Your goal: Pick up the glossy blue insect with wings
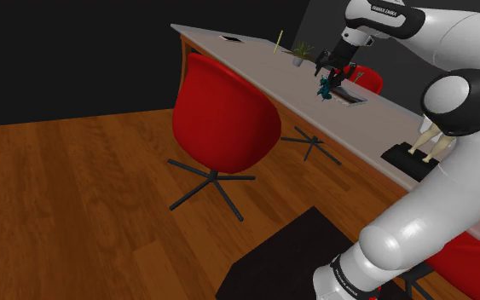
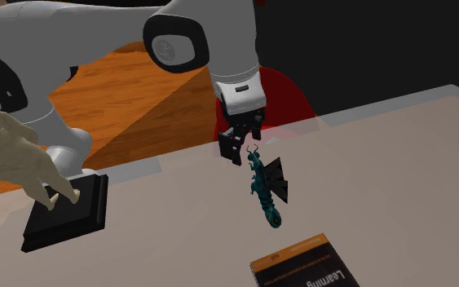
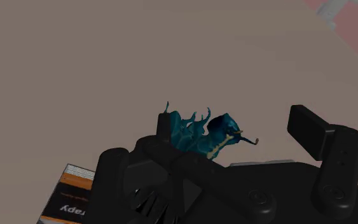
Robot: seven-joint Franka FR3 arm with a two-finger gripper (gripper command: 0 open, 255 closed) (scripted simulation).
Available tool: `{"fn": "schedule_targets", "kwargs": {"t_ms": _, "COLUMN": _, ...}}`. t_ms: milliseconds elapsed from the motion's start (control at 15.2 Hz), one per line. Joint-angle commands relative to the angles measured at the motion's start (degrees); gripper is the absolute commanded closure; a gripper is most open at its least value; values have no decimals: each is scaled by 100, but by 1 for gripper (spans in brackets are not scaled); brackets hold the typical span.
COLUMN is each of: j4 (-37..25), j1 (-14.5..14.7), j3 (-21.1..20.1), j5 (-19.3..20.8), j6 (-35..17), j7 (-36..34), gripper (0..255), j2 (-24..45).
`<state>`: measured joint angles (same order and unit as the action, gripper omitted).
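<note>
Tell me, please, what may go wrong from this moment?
The blue insect is below the open gripper, not held, so it might tip or slip away as the fingers close. If it drops once lifted, it could land on the book lying close by. How firm the hold will be, I cannot tell.

Lower half of insect (image 3: 193, 130) hidden behind hand (image 2: 240, 149), wrist view; book (image 2: 301, 265) cut off at btm edge.

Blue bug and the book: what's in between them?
Nothing. In the second exterior view, just a bare strip of tabletop shows between the blue bug and the book.
</note>
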<state>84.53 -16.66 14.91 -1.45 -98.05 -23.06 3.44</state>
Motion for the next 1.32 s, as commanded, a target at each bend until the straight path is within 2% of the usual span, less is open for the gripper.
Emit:
{"fn": "schedule_targets", "kwargs": {"t_ms": 0, "j4": -394, "j1": -105, "j3": 96, "j5": -85, "j6": 36, "j7": -130, "gripper": 0, "j2": 223}}
{"fn": "schedule_targets", "kwargs": {"t_ms": 264, "j4": -1303, "j1": -383, "j3": 302, "j5": -326, "j6": 182, "j7": -314, "gripper": 0, "j2": 759}}
{"fn": "schedule_targets", "kwargs": {"t_ms": 726, "j4": -404, "j1": -311, "j3": 279, "j5": -234, "j6": -473, "j7": -342, "gripper": 0, "j2": 502}}
{"fn": "schedule_targets", "kwargs": {"t_ms": 858, "j4": -337, "j1": -306, "j3": 277, "j5": -228, "j6": -524, "j7": -344, "gripper": 0, "j2": 486}}
{"fn": "schedule_targets", "kwargs": {"t_ms": 924, "j4": -340, "j1": -305, "j3": 276, "j5": -228, "j6": -525, "j7": -346, "gripper": 255, "j2": 489}}
{"fn": "schedule_targets", "kwargs": {"t_ms": 1254, "j4": -342, "j1": -305, "j3": 276, "j5": -228, "j6": -522, "j7": -346, "gripper": 255, "j2": 489}}
